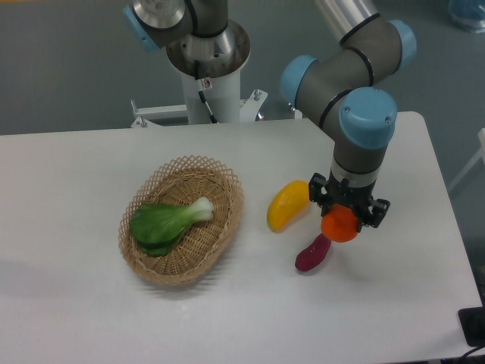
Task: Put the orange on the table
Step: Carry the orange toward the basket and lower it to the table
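Tabletop (91, 318) came first in size: a broad white surface with rounded corners, filling most of the view, with the arm's pedestal standing at its far edge. On its left half sat a woven basket (220, 227) holding a leafy green vegetable (163, 222). Over the right half the arm (356, 83) reached down, its wrist pointing nearly straight at the surface. Just left of the wrist lay a yellow fruit (287, 205), and below it a purple item (312, 253), its long axis running toward the gripper. The gripper (342, 222) was closed on the orange (339, 224), one finger showing on each side of the fruit, spread about as wide as the orange itself. The orange sat between the fingers directly under the wrist, so it lay in line with the claw and not off to any side; being round, it had no long axis to mind. It hung well above the table, not touching it. The purple item's upper end looked very close to the orange, though whether the two touched could not be told from this angle. The coming move, as I judged it, turned on keeping hold of the fruit and carrying it left and toward the camera.
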Robot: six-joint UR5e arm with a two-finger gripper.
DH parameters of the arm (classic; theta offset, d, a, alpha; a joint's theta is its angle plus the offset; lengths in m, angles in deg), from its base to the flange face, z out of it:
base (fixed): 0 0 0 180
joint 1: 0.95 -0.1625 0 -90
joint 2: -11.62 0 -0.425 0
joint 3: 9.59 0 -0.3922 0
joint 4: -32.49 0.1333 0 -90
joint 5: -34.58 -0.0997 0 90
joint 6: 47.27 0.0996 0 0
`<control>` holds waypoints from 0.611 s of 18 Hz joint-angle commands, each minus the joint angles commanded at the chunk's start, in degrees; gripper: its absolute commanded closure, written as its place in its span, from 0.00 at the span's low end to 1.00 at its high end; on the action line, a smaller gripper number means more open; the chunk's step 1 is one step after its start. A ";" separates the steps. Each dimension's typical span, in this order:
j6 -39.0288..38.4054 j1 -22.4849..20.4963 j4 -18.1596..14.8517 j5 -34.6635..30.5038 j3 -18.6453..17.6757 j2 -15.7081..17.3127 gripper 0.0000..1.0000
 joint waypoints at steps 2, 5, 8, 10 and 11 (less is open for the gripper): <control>-3.16 1.58 0.09 0.00 0.61 -1.31 0.70; -7.03 4.31 5.16 -0.26 -0.52 -2.81 0.70; -8.01 5.02 6.68 -1.23 -0.70 -3.78 0.70; -9.06 5.81 6.68 -1.23 -0.62 -3.96 0.70; -9.85 5.90 6.77 -1.06 -0.53 -4.22 0.70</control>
